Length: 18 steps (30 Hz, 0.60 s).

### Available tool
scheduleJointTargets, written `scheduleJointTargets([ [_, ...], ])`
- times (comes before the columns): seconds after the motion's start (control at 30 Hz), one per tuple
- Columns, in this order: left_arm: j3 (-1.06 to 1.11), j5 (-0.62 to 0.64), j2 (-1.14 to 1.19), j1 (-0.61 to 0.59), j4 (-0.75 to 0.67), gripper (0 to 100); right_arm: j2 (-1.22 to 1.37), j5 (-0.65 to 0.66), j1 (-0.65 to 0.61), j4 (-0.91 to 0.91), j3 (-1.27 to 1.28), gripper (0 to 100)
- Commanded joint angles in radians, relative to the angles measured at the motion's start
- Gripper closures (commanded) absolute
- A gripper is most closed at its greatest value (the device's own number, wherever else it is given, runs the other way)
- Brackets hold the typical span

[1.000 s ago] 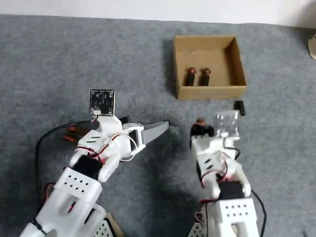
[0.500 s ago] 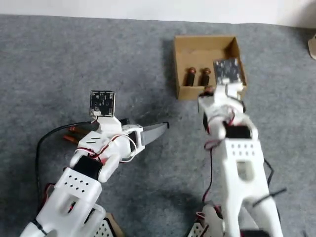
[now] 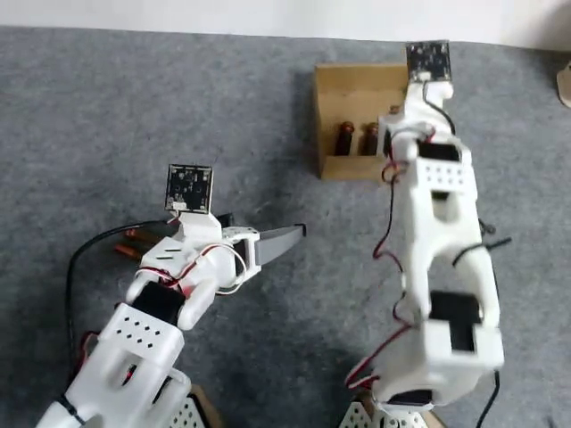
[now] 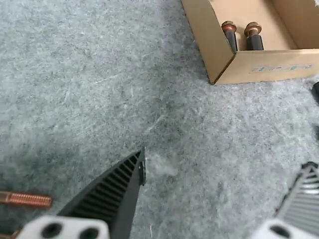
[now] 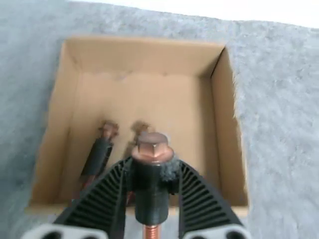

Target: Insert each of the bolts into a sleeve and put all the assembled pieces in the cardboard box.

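Note:
My right gripper (image 5: 152, 170) is shut on an assembled piece (image 5: 151, 191), a copper bolt in a black sleeve, held above the open cardboard box (image 5: 70, 84). Two more assembled pieces (image 5: 99, 149) lie side by side on the box floor, one partly hidden behind the held bolt head. From above, the right arm (image 3: 437, 205) stretches over the box (image 3: 348, 85) and covers its right half; the two pieces (image 3: 355, 138) show beside it. My left gripper (image 4: 227, 162) hangs open over bare carpet, short of the box (image 4: 259, 69). A loose copper bolt (image 4: 25, 200) lies to the left of it.
Loose copper bolts (image 3: 132, 242) lie on the grey carpet left of the left arm (image 3: 169, 294). A black cable (image 3: 80, 254) loops beside that arm. Open carpet lies between the arms and left of the box.
The right arm has reached forward from mid-table to above the box, carrying the assembled piece. The left arm has hardly moved.

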Motion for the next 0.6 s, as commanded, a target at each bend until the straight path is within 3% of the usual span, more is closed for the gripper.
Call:
scheduleJointTargets([
  [0.0, -0.007, -0.008, -0.004, -0.007, -0.025, 57, 0.108, 0.012, 0.018, -0.007, -0.232, 99.4],
  [0.23, 0.005, -0.008, -0.004, -0.007, -0.051, 57, 0.351, 0.011, 0.019, -0.005, -0.469, 99.4],
  [0.47, 0.038, -0.008, -0.002, -0.007, -0.120, 58, 0.441, 0.005, 0.021, -0.002, -0.493, 98.7],
  [0.57, 0.038, -0.008, -0.002, -0.007, -0.120, 58, 0.441, -0.002, 0.028, 0.081, -0.501, 92.9],
])
